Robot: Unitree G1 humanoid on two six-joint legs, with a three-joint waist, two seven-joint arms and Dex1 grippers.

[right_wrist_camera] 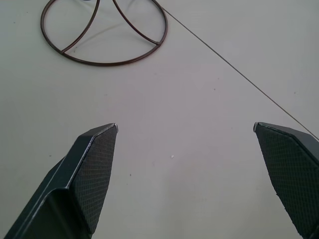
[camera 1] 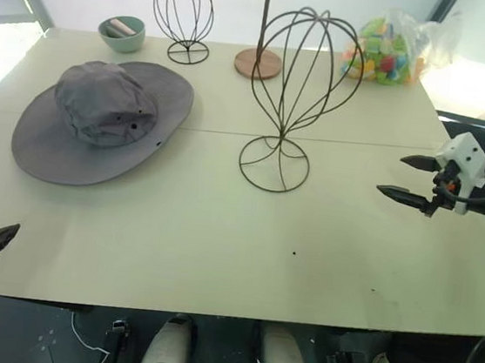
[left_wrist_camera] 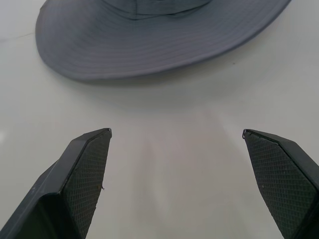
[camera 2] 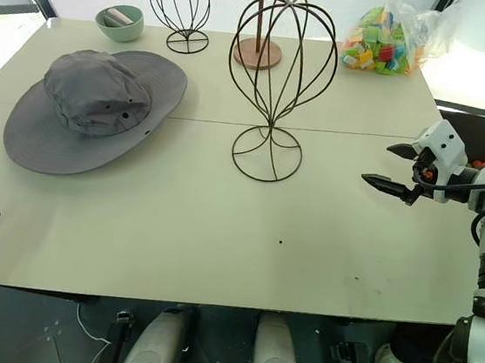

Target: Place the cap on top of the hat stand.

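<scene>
Left gripper (left_wrist_camera: 177,137) hangs wide open just short of the cap (camera 1: 101,119) — lined up for its brim; right gripper (camera 1: 411,179), also open, waits right of the hat stand (camera 1: 301,92), the cap lying left of it.

Strong daylight from far side, beyond bench (camera 1: 216,257); background there blown out white. Bench top bright, evenly lit, faint greenish tint. Soft short shadow under brim of cap (camera 1: 100,121) on near side; thin faint shadow by base of hat stand (camera 1: 291,99). Plastic bag (camera 1: 389,47) catches glare. Under bench edge, floor dark. Head views sharp; slight bowing at edges. Wrist views crisp, pale, low contrast.
</scene>
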